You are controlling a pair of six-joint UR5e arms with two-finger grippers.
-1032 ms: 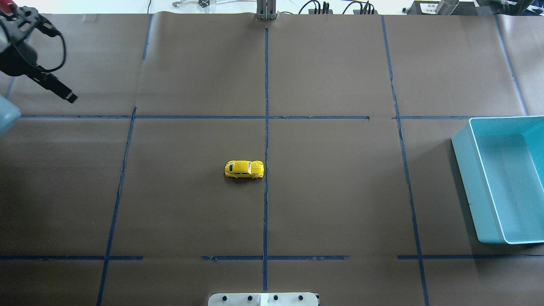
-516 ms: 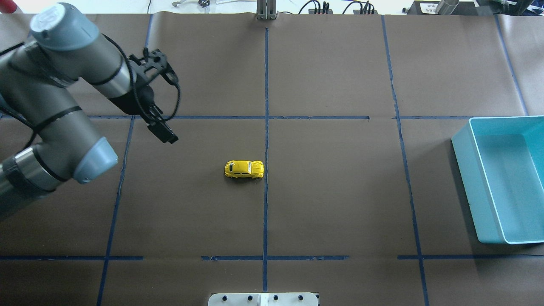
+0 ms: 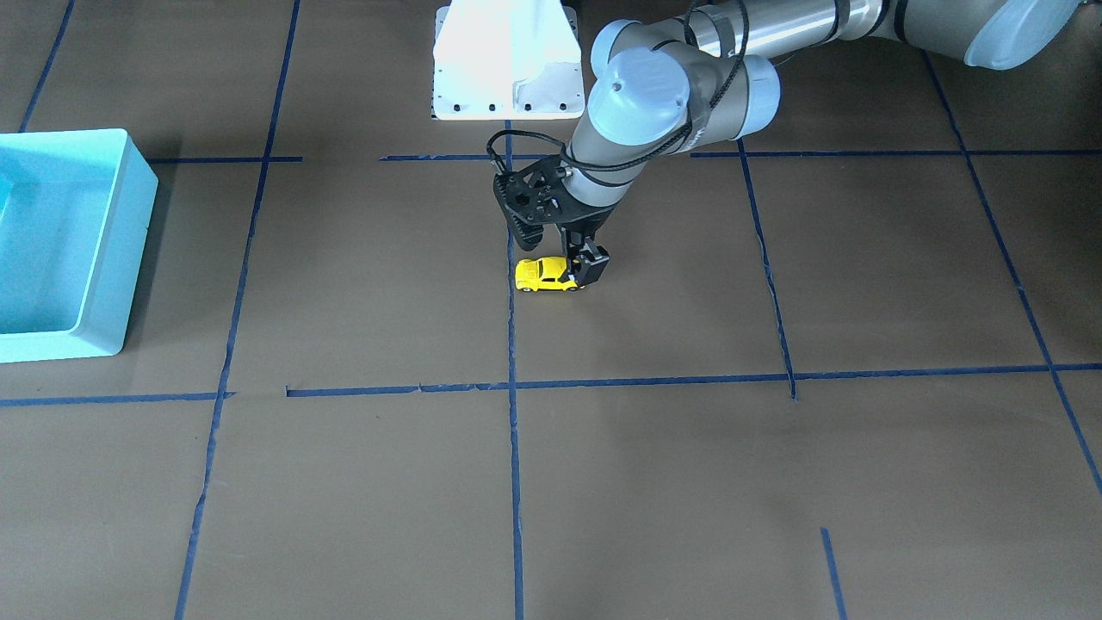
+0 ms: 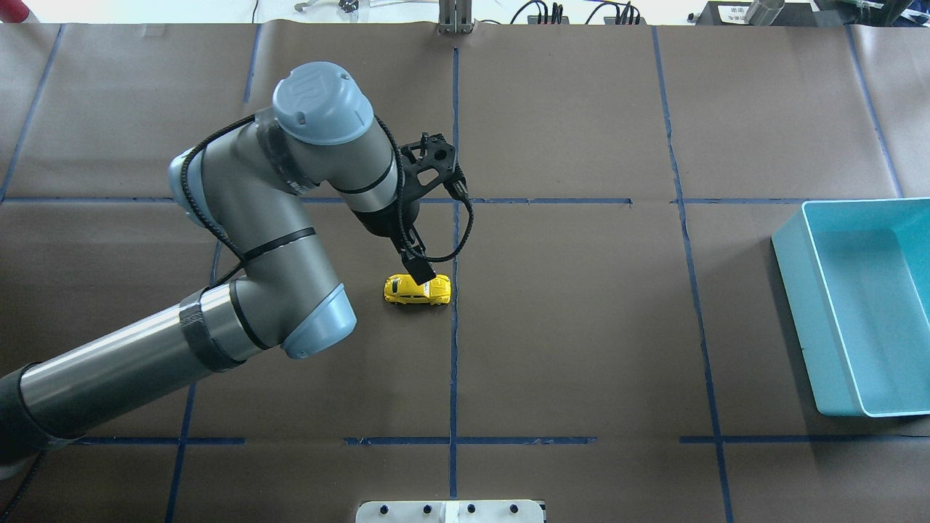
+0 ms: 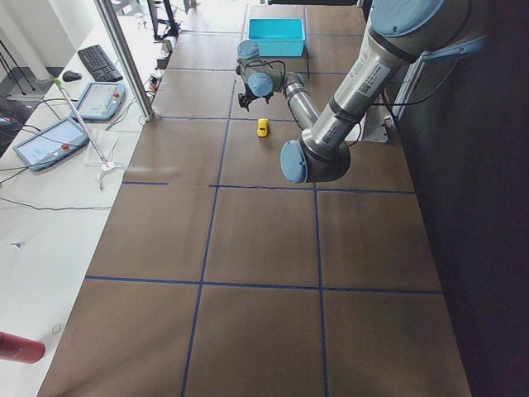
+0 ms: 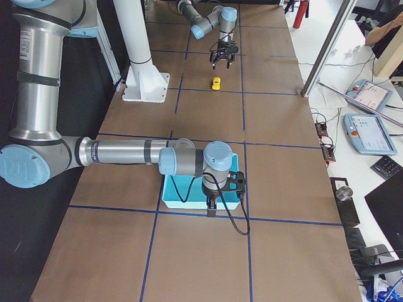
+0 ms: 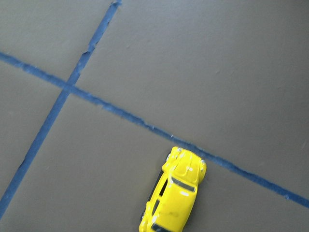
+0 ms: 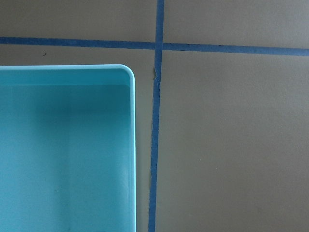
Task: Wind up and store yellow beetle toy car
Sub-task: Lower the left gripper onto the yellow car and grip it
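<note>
**A:** Front-facing view first. Where is the yellow beetle toy car (image 3: 546, 275)?

**B:** It stands on its wheels on the table (image 3: 689, 482), well apart from the turquoise bin (image 3: 120, 250). The left hand (image 3: 564, 258) hangs right over the car. One dark finger (image 3: 591, 265) overlaps the car's end in this view, but it is well above the car.

**A:** Has it got hold of the car?

**B:** No. The jaws stand apart and grip nothing, and the car sits flat on the table.

**A:** And the overhead view?

**B:** A fingertip overlaps the car's roof. A blue tape line (image 4: 454, 349) runs just beside the car, and the bin lies well apart from it, at the picture's right edge.

**A:** The side views?

**B:** From the left end, the car is a yellow speck just beside the left hand. From the right end, the right hand (image 6: 211, 204) hangs over the bin's wall, well apart from the car. Its jaws are spread wide.

**A:** The wrist cameras?

**B:** The left one shows the car beside the tape line. The right one shows a corner of the bin.
</note>
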